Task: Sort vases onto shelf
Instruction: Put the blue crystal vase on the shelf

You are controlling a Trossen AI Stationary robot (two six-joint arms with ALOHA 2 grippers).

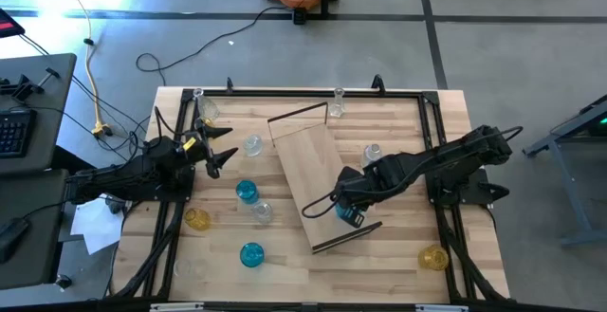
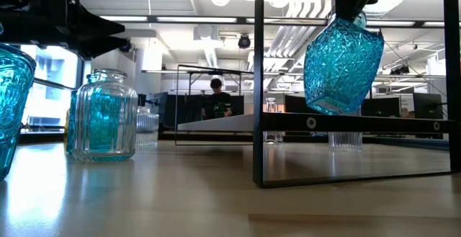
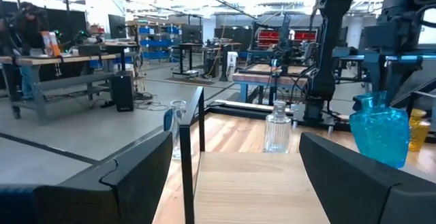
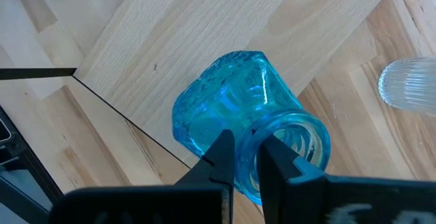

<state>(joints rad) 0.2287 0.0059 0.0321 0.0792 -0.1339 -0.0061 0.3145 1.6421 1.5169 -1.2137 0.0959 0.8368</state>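
Note:
The shelf lies slantwise on the middle of the table, a dark frame rim at each short end. My right gripper hangs over the shelf's near end, shut on a blue vase that is clear of the plank. My left gripper waits open and level at the table's left, touching nothing. Around the shelf, other vases stand on their bases on the tabletop: two blue ones, an amber one and a clear one to the left, a clear one to the right. My right gripper pinches the blue vase's mouth rim, one finger inside the mouth and the other outside the neck. The fingers come steeply from above. The vase hangs below them, tilted, lifted clear above the shelf's near end.
Clear vases stand at the table's far edge, and another clear one is near the left blue vase. An amber vase sits at the near right. The table's dark frame rails border the work area.

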